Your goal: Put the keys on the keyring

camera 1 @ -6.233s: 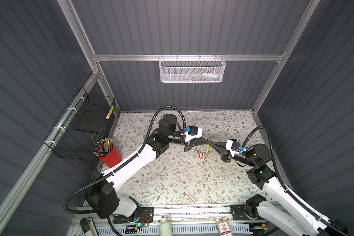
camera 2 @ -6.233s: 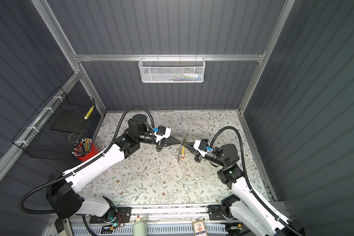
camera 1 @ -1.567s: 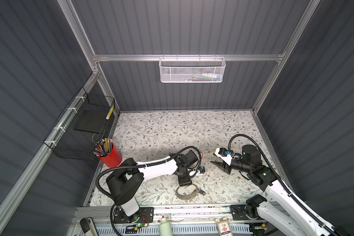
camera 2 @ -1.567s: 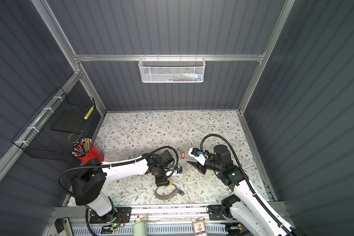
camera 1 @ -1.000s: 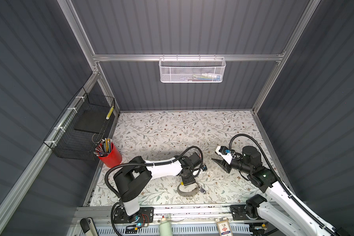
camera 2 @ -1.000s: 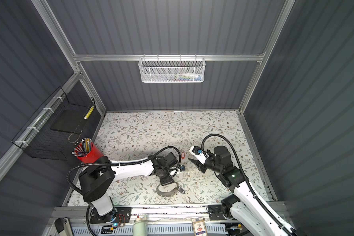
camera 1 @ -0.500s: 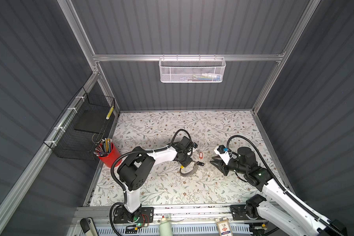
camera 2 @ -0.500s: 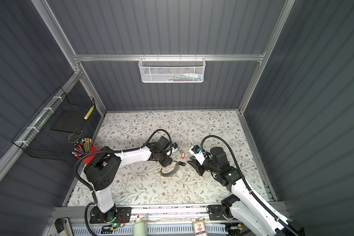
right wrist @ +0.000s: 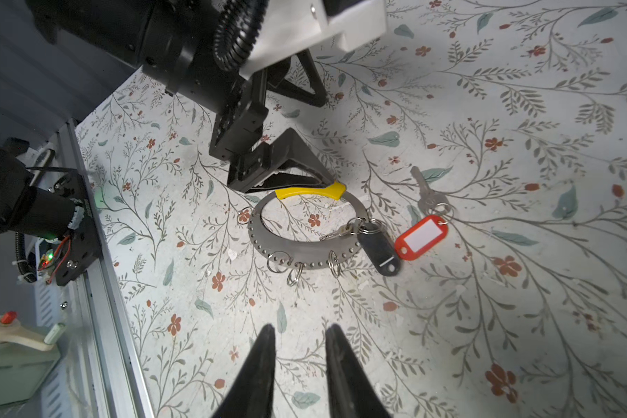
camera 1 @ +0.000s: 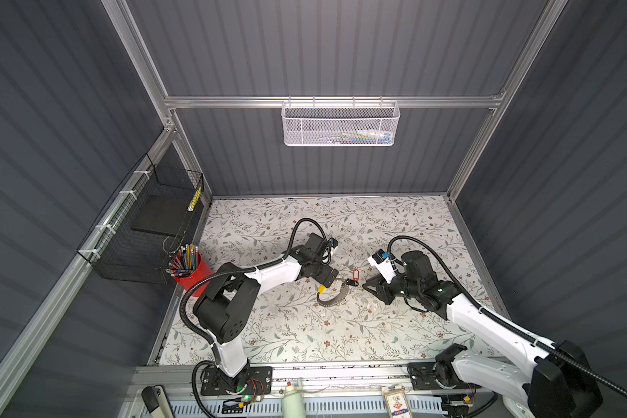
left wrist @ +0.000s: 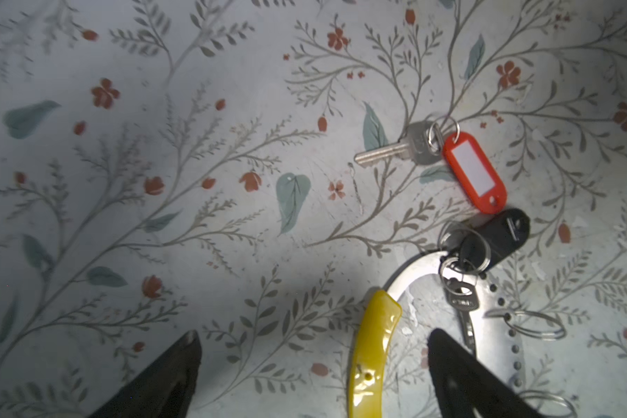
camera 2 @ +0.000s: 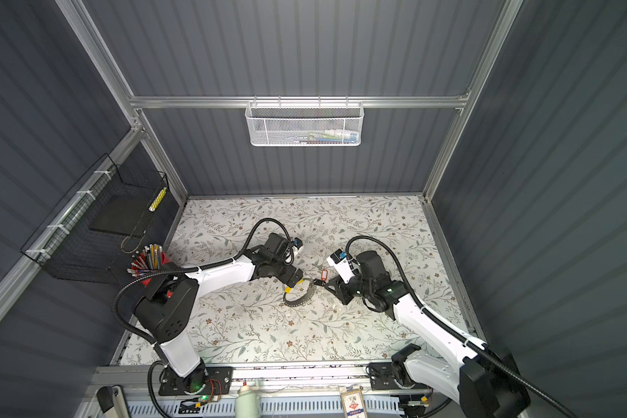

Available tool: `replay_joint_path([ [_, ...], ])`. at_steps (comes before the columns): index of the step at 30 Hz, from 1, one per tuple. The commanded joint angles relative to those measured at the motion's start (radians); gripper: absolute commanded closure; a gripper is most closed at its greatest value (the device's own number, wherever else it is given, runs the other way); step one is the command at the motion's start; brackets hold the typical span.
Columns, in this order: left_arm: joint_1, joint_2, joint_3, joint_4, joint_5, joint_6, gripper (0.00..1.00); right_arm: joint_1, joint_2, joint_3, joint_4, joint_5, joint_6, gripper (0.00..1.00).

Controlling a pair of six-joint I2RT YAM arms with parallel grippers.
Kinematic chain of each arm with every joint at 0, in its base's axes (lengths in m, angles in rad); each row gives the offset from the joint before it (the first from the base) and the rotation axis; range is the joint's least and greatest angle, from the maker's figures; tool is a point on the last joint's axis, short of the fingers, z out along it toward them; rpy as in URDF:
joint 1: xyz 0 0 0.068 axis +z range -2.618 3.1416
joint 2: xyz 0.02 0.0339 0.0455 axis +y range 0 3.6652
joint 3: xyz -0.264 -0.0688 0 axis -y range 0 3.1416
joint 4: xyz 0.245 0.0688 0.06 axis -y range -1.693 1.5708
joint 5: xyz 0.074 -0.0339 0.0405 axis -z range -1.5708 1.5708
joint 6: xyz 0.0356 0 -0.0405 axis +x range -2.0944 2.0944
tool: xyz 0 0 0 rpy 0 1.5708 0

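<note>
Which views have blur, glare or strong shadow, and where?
Left wrist view: the tablecloth blurs toward one corner, and the keyring glares white near its yellow segment. Right wrist view: sharp, with a dark shadow under the left end effector. Both top views: even light, the keys too small for detail.

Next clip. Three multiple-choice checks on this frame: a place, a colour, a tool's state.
1. Where is the red-tagged key?
A. threaded on the keyring
B. loose on the table beside it
C. in the right tool

2. What colour is the keyring's plastic segment?
A. red
B. blue
C. yellow

3. How is the left tool?
A. open, holding nothing
B. shut on the keyring
C. out of view

Answers:
1 B, it lies clear of the keyring, and the right tool is empty.
2 C, yellow in both wrist views.
3 A, its fingers stand wide apart.
</note>
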Motion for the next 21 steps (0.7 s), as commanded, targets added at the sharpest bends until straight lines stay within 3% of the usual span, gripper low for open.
replay_joint_path([
  [1, 0.002, -0.078, -0.028, 0.099, -0.147, -0.055, 0.00, 0.019, 0.088, 0.078, -0.061, 0.004, 0.121, 0.74],
  [6, 0.004, -0.090, -0.016, 0.144, -0.333, -0.087, 0.00, 0.071, 0.201, 0.083, -0.034, 0.020, 0.197, 0.78],
  [11, 0.035, -0.050, 0.074, 0.059, -0.223, -0.077, 0.00, 0.126, 0.287, 0.072, 0.057, 0.041, 0.283, 0.79],
  [21, 0.062, -0.069, 0.109, -0.020, -0.260, -0.100, 0.00, 0.174, 0.459, 0.106, 0.140, 0.069, 0.419, 0.84],
])
